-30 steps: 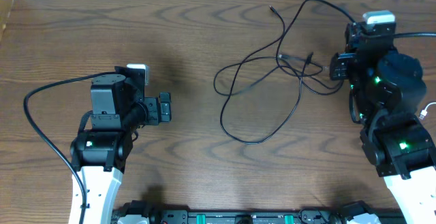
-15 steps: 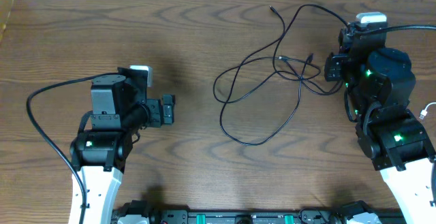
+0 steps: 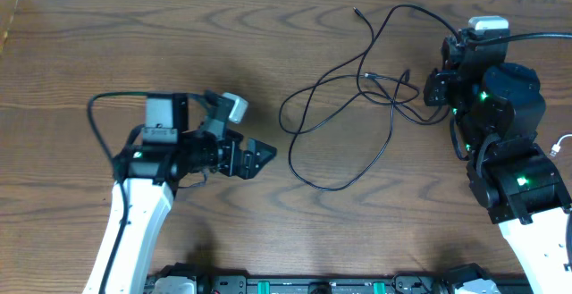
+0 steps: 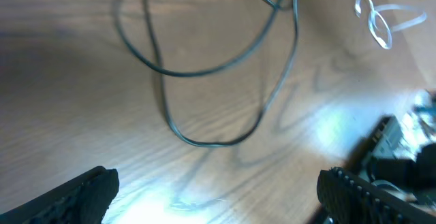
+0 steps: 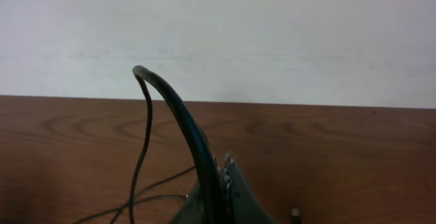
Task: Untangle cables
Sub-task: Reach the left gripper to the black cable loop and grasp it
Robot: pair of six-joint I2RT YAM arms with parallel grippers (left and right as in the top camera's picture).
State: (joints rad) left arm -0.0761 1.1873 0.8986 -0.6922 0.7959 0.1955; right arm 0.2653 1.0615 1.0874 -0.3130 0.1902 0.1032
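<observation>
2 arms are counted, the left arm (image 3: 134, 209) and the right arm (image 3: 523, 187), at 1 table (image 3: 268, 53). 1 white cord (image 3: 560, 146) is seen. The black cords (image 3: 332, 187) are tangled, so their number cannot be told; 3 plug ends (image 3: 356, 11) are made out.

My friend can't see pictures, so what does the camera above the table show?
Thin black cables lie in a loopy tangle on a brown wooden table. The left gripper, fingers open, points at the tangle from the left; the right gripper is at its right edge.
</observation>
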